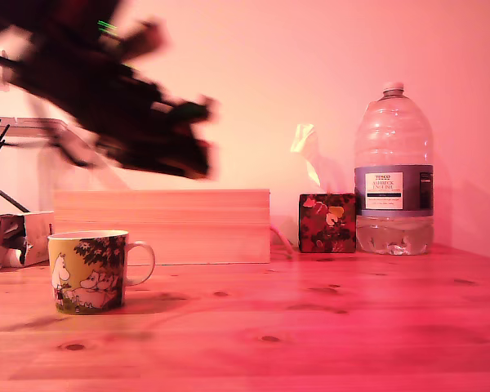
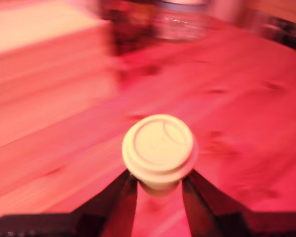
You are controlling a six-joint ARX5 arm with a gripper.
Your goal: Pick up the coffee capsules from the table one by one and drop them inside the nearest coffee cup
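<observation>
In the exterior view, the arm is blurred and high above the table (image 1: 327, 327), over the plank box (image 1: 162, 226). The gripper (image 1: 198, 137) is too smeared to judge there. The coffee cup (image 1: 87, 271) stands near the table's front edge on the exterior view's left, handle toward the right. A tissue box (image 1: 327, 222) and a water bottle (image 1: 393, 173) stand at the back edge.

In the wrist view, the gripper (image 2: 159, 186) is closed narrow on the coffee capsule (image 2: 159, 146), its pale flat rim facing the camera, above the table (image 2: 246, 108).
</observation>
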